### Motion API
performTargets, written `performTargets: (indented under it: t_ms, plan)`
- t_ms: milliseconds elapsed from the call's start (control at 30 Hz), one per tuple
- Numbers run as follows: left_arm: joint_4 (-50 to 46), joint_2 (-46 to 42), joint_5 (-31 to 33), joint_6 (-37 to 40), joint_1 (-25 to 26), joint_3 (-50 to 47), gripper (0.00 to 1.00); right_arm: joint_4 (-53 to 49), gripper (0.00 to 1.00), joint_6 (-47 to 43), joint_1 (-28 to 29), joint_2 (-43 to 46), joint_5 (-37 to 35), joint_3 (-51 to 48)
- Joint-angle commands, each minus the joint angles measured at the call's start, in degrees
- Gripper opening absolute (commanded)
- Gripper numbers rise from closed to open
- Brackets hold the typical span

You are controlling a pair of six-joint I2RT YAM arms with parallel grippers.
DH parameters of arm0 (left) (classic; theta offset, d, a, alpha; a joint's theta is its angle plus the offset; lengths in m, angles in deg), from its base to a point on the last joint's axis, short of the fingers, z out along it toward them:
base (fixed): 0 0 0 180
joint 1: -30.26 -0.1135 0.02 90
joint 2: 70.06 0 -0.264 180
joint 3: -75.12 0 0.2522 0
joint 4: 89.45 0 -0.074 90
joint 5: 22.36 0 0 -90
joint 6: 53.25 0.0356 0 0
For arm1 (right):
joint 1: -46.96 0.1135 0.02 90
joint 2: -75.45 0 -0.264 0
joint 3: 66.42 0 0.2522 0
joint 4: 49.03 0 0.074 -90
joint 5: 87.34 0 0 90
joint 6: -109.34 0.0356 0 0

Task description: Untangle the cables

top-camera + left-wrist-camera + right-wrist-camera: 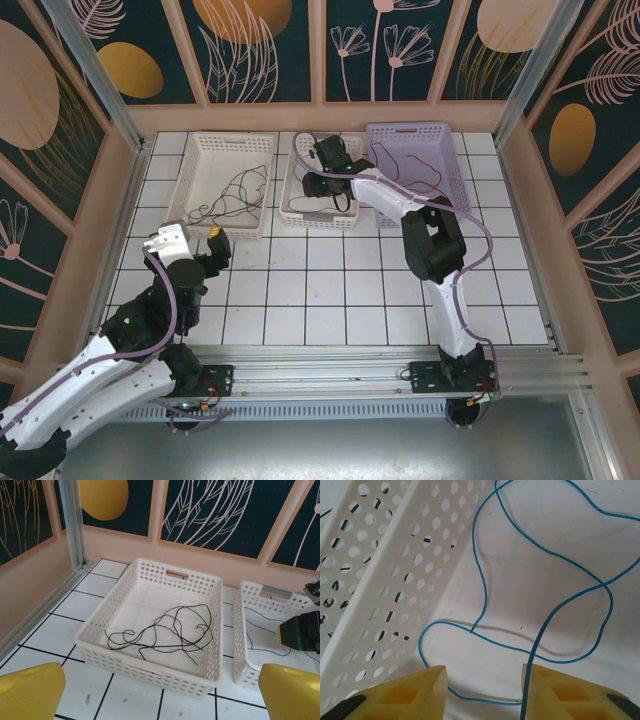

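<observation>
Tabletop [330,290]: white square tiles with dark grout, hemmed in by peach walls set with dark, leaf-patterned panels.
Baskets: three stand in a row along the far edge, two white and one lilac.
Left white basket [190,190]: perforated walls; it sits near the far left corner, ahead of the left arm.
Black cable [170,630]: lies loose on that basket's floor in a few crossing loops, both ends inside the walls.
Middle white basket [315,222]: stands just beside the left one with a narrow gap between; the right arm reaches down into it.
Blue cable [482,575]: sprawls over the middle basket's floor in wide curves that cross each other, near the perforated side wall.
Lilac basket [415,130]: stands on the right, close against the middle one.
Red cable [400,158]: a thin strand looped inside the lilac basket.
Left gripper [162,690]: yellow fingers spread wide with nothing between them, hanging above the bare tiles short of the left basket.
Right gripper [482,677]: low over the middle basket's floor, yellow fingers parted with a clear gap; one run of the blue cable passes along the inner edge of one finger, not pinched.
</observation>
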Motion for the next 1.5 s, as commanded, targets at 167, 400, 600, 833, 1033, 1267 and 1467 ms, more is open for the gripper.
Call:
performTargets:
  t_ms: [167,400,600,833,1033,1267,1467]
  plan:
    - [-0.36,0.40,-0.40,0.87,-0.28,-0.48,0.99,-5.38,0.56,-1.25,0.79,5.67,-7.48,2.76]
    - [-0.35,1.20,-0.61,1.04,-0.27,-0.48,0.98,-0.97,0.64,-2.53,2.37,14.73,-10.87,-4.84]
    - [0.50,2.11,-0.55,1.38,-0.27,-1.39,0.99,12.09,0.85,-3.14,3.20,34.24,-8.58,-21.37]
    - [3.07,1.39,1.18,2.45,-0.27,-3.57,0.99,22.80,0.99,-1.63,0.00,53.76,-10.52,-40.22]
    - [8.77,-0.27,1.16,3.09,-0.23,-6.77,0.98,24.02,0.99,0.64,-4.45,64.74,-20.41,-51.74]
    - [24.29,-3.74,2.25,8.58,-0.28,-17.03,0.99,29.28,0.99,4.81,-17.13,71.72,-25.61,-65.03]
    - [33.17,-0.15,6.40,19.39,-0.88,-20.18,0.99,41.10,0.99,10.36,-25.63,66.27,-29.95,-74.71]
